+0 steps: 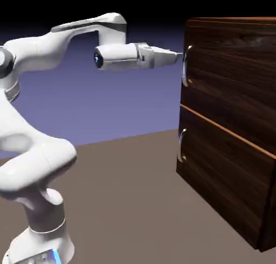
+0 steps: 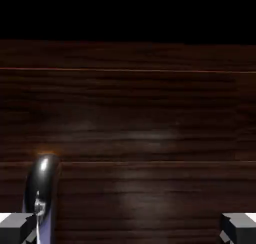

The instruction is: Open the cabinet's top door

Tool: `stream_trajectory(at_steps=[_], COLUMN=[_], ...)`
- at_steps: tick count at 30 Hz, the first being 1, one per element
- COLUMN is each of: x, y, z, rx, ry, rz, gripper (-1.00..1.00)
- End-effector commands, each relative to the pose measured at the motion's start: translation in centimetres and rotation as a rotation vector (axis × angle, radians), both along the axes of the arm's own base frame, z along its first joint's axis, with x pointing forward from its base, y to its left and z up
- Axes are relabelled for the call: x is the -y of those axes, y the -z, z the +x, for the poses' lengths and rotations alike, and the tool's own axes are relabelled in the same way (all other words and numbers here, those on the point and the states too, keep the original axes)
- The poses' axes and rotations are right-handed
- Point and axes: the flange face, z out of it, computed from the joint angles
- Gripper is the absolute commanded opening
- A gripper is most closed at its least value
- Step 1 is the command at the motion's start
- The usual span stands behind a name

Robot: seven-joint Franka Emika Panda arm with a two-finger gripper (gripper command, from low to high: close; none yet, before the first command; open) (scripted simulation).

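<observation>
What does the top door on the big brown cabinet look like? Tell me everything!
The top door is the bigger upper panel, made of shiny dark brown wood grain with thin orange edges. It looks shut, flat against the cabinet. A small curved silver handle sits at its edge. The robot's gripper is right at that handle, fingers spread wide in the hand view.

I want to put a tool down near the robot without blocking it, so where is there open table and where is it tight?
The table lies bare between the robot's base and the cabinet; that brown stretch is free. It is crowded high up, where the gripper sits right at the top door by its silver handle, fingers spread wide in the hand view.
</observation>
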Motion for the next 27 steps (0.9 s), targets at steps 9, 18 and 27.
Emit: stream_trajectory(at_steps=[9,18,27], x=[-4.2,-3.4,-1.2], y=[4.7,4.7,4.7], z=[3.7,5.5,0.0], rx=[-0.010,-0.010,-0.010], ry=[-0.014,-0.059,-0.180], rz=[0.004,0.005,0.004], gripper=[0.00,-1.00,-1.00])
